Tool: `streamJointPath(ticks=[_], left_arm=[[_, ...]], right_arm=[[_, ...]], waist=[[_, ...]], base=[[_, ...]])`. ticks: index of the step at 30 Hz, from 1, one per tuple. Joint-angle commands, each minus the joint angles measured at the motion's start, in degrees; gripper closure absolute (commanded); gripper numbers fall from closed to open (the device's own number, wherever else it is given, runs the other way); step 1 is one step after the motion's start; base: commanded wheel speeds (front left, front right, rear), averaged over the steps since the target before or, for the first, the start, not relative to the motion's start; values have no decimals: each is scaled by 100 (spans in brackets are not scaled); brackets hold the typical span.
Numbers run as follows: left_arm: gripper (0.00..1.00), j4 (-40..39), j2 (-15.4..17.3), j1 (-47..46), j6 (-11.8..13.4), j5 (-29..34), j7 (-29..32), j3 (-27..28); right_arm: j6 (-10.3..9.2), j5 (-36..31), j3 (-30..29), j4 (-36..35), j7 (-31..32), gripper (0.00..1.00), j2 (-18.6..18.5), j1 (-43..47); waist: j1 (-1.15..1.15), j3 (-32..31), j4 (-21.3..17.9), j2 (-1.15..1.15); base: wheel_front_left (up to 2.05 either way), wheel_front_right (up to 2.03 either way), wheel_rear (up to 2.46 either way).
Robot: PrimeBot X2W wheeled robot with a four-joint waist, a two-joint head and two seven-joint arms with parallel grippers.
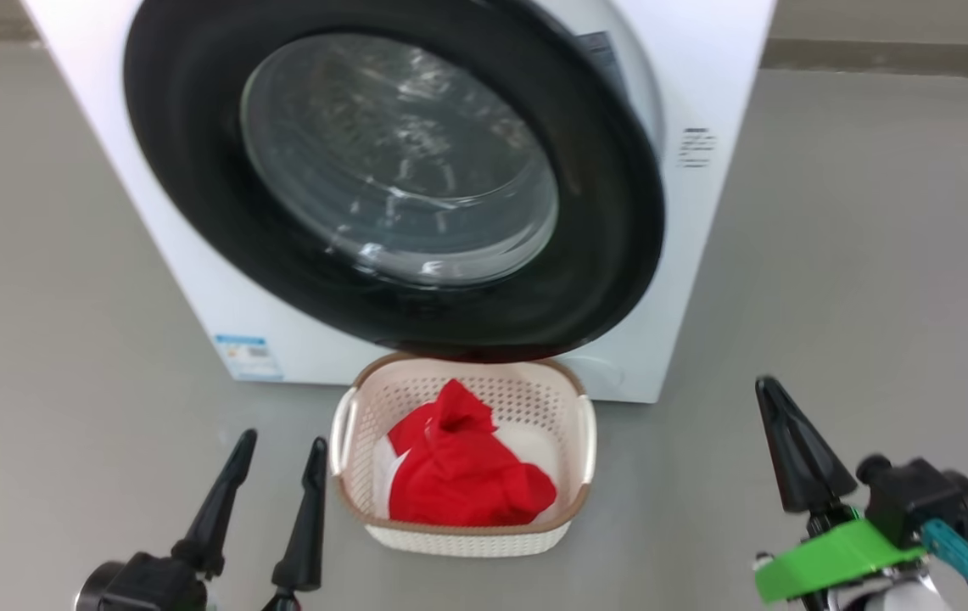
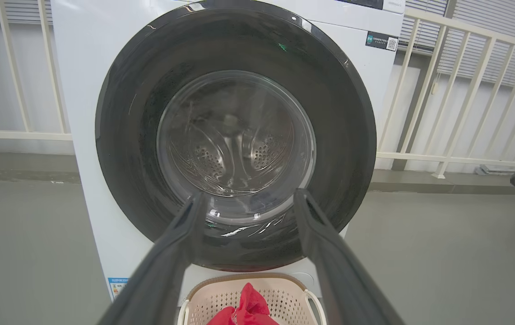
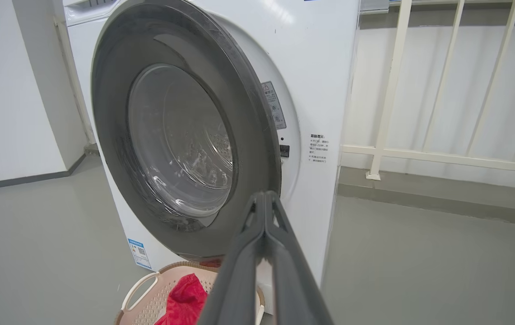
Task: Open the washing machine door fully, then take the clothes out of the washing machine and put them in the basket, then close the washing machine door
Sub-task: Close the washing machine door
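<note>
Right in front of the washing machine [image 1: 721,76], the basket [image 1: 467,536] sits on the grey floor [image 1: 874,297]. Its far rim is just under the lower edge of the washing machine door [image 1: 611,212]. The clothes [image 1: 458,475] lie bunched inside the basket, a red heap with a little white showing, peaking toward the far side.

The door is not latched. From the right wrist view its right edge stands out from the white front, and the gap shows a sticker [image 3: 274,106] on the panel behind it. Its left side sits close to the machine. Through the door's clear glass the steel drum [image 2: 234,158] shows with its holes. A blue label [image 1: 248,356] is stuck low on the machine's front, left of the basket.

The left gripper [image 1: 282,440] hangs just left of the basket, above the floor, its fingers spread apart and holding nothing. The right gripper [image 1: 769,392] is well to the right of the basket, fingers pressed together with nothing between them, clear of the door. A pale railing [image 3: 386,113] runs behind the machine.
</note>
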Motion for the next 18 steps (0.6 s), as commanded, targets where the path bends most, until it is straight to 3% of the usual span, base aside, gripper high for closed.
streamJointPath(ticks=[1,18], left_arm=[[0,-187,15,-270,-24,-66,-69,138],[0,-621,11,-749,152,-206,-69,-189]], right_arm=[[28,-40,173,-79,-37,100,-65,-358],[28,-767,186,637,-37,100,-65,-1939]], waist=[[0,207,258,0],[0,1276,840,0]], base=[[0,0,0],[0,0,0]])
